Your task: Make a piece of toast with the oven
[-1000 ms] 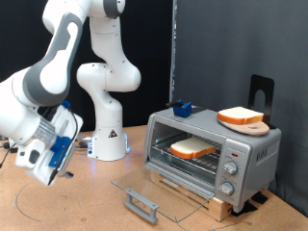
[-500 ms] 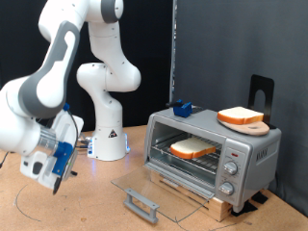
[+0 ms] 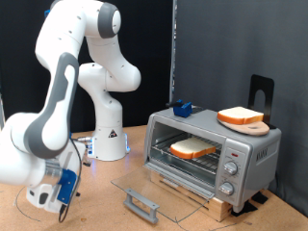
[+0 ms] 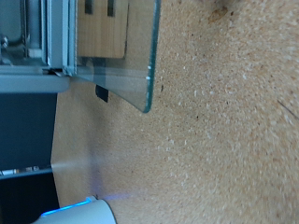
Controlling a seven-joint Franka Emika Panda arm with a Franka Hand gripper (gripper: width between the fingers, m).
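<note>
The oven (image 3: pixel 248 152) stands on a wooden base at the exterior view's right. Its glass door (image 3: pixel 159 186) hangs open and lies flat, with the grey bar handle (image 3: pixel 141 204) at the front. The piece of toast (image 3: pixel 192 148) lies on the wire rack inside. My gripper (image 3: pixel 60 191) is low over the table at the exterior view's bottom left, well away from the oven, and nothing shows between its fingers. The wrist view shows no fingers, only the door's edge (image 4: pixel 142 56) and the oven's corner (image 4: pixel 37 42) from table height.
A rounder orange-rimmed slice (image 3: pixel 241 116) lies on a tan board on top of the oven, next to a small blue object (image 3: pixel 182 109). The arm's white base (image 3: pixel 108 135) stands behind. A black stand (image 3: pixel 260 93) is on top of the oven, at the back.
The arm has swung down and towards the exterior view's bottom left, bringing the gripper close to the table. The oven, door and toast have not moved.
</note>
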